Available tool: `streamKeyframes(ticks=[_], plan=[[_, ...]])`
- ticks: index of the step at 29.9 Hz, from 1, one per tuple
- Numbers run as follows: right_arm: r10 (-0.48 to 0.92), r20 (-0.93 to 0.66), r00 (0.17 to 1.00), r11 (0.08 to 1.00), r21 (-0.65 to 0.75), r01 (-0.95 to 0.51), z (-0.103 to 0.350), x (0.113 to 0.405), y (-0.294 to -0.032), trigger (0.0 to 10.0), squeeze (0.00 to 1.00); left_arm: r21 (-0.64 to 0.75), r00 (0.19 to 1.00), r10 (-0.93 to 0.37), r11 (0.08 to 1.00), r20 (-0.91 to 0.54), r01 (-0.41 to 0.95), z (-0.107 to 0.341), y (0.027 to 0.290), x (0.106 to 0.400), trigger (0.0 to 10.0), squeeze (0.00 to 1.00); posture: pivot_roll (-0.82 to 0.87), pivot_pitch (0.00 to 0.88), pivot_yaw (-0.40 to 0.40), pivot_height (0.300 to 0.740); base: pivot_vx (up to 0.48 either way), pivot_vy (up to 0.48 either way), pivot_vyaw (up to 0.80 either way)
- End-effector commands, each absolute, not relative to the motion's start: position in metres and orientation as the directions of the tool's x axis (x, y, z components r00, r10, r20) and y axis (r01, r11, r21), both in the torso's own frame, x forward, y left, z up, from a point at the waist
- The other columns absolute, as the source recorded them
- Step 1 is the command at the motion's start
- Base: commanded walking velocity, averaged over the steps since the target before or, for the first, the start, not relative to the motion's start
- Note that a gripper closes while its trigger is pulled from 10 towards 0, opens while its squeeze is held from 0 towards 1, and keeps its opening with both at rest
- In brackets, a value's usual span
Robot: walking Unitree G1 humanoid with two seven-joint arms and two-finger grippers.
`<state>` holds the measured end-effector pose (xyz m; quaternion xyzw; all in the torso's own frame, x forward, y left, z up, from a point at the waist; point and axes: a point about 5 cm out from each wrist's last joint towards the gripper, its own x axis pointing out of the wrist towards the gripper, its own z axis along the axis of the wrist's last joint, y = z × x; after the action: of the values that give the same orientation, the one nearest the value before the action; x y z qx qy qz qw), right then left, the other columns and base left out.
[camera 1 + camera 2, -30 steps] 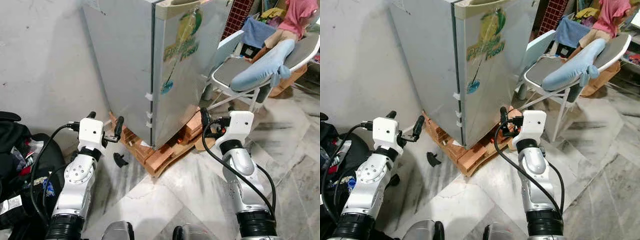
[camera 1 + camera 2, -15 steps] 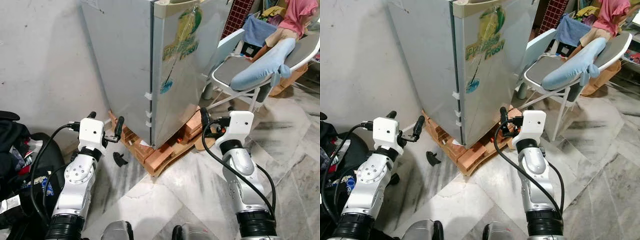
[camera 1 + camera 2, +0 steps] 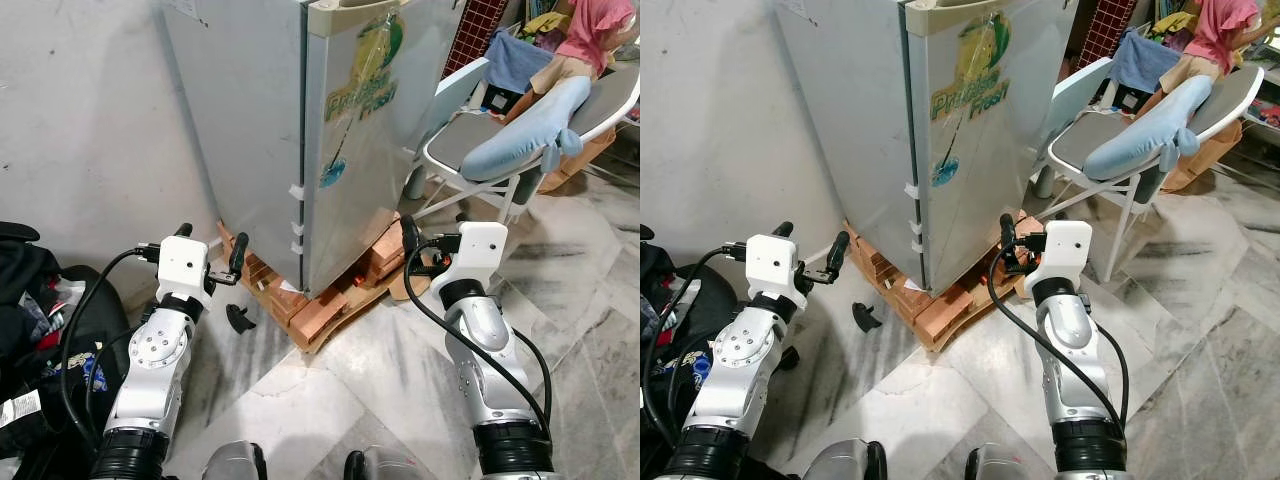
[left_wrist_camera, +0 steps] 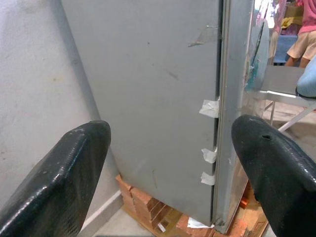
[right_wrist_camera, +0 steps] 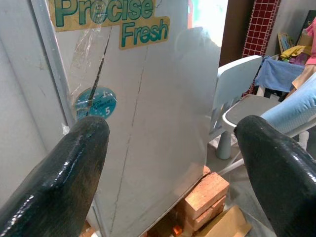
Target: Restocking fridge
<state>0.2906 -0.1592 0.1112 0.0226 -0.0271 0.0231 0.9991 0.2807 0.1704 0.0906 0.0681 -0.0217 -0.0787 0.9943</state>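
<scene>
A grey fridge (image 3: pixel 262 120) stands with its door (image 3: pixel 372 150) shut, a "Precise Fresh" sticker (image 5: pixel 111 17) on the front. It rests on a stack of bricks (image 3: pixel 322 312). My left gripper (image 3: pixel 212 242) is held up low beside the fridge's left side wall, open and holding nothing. Its wrist view looks between the wide-apart fingers (image 4: pixel 64 173) at the side wall and the door's edge with bits of tape (image 4: pixel 211 107). My right gripper (image 3: pixel 432 230) hangs open and holding nothing in front of the door's lower right corner, a short way off it.
A white chair (image 3: pixel 470 140) draped with a light blue cloth (image 3: pixel 525 130) stands right of the fridge. A person in pink (image 3: pixel 598 30) is behind it. Black bags (image 3: pixel 30 300) lie at my left. A small black piece (image 3: pixel 238 318) lies on the marble floor.
The view has shifted very slightly. Both arms and the fridge hold the same places.
</scene>
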Motion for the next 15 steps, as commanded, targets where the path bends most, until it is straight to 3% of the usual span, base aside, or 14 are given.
streamKeyframes(ticks=[1, 15], plan=[[0.036, 0.044, 0.998, 0.998, 0.044, -0.038, 0.1105, 0.2905, -0.1619, 10.0, 0.0, 0.145, 0.985, -0.166, 0.977, 0.045, 0.158, 0.0932, 0.1695, 0.2813, 10.0, 0.0, 0.02, 0.062, -0.029, 0.74, 0.0, 0.0, 0.0], [0.036, 0.044, 0.998, 0.998, 0.044, -0.038, 0.1105, 0.2905, -0.1619, 10.0, 0.0, 0.145, 0.985, -0.166, 0.977, 0.045, 0.158, 0.0932, 0.1695, 0.2813, 10.0, 0.0, 0.02, 0.062, -0.029, 0.74, 0.0, 0.0, 0.0]])
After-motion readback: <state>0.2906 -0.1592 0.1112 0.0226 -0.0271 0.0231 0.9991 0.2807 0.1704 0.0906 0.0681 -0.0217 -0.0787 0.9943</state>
